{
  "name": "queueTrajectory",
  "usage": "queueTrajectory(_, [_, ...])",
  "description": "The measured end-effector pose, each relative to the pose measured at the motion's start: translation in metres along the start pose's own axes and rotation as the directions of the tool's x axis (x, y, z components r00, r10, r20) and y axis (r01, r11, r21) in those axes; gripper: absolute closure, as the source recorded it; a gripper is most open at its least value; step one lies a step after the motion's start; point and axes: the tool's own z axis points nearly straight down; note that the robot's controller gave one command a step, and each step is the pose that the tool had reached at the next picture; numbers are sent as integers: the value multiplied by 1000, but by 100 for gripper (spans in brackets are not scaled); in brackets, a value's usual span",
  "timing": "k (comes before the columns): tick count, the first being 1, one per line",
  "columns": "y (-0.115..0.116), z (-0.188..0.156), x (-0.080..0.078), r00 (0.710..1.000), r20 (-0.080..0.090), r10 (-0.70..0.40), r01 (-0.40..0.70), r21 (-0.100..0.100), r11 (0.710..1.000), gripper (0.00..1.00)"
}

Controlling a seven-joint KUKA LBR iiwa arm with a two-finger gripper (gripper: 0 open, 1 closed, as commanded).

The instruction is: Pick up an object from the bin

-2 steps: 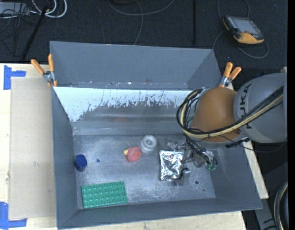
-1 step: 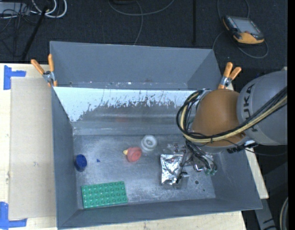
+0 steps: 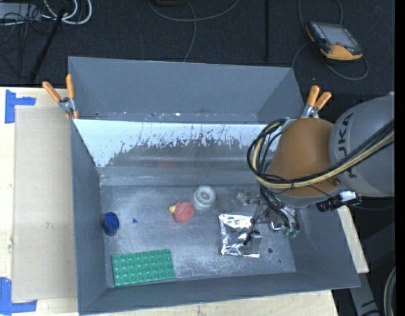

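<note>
Landmark: green studded plate (image 3: 142, 267), lying flat in the near left corner of the bin (image 3: 189, 160), long side along the near wall.
Task's thing: crumpled silver foil packet (image 3: 236, 236), to the right of the green plate and a little farther from the near wall.
Packet shape: roughly rectangular, creased and shiny, lying flat on the floor.
Packet long axis: only slightly longer than wide. The longer side seems to run from the near wall toward the far wall, roughly square to the green plate's long side. No clear pointing end can be made out.
Gripper (image 3: 256, 230): over the packet's right edge, well to the right of the green plate, hanging below the orange cover and looped cables.
Gripper state: cannot tell whether spread or pressed together. Dark parts overlap the foil, and no hold on it can be confirmed.
Red ball (image 3: 183, 212): beyond the green plate's right end, with a yellow bit on its left.
Pale ring (image 3: 204, 197): farther still, up and right of the green plate.
Blue piece (image 3: 110, 223): just beyond the plate's left end.
</note>
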Motion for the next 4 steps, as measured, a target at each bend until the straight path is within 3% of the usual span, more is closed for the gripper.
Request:
queueTrajectory(1, [20,33,7,999,-5,51,-51,-1,999,0])
queueTrajectory(2, [20,33,7,999,-6,49,-49,-1,999,0])
queueTrajectory(3, [20,32,6,999,-2,49,-49,-1,999,100])
queueTrajectory(4, [20,-21,5,999,4,47,-47,0,999,100])
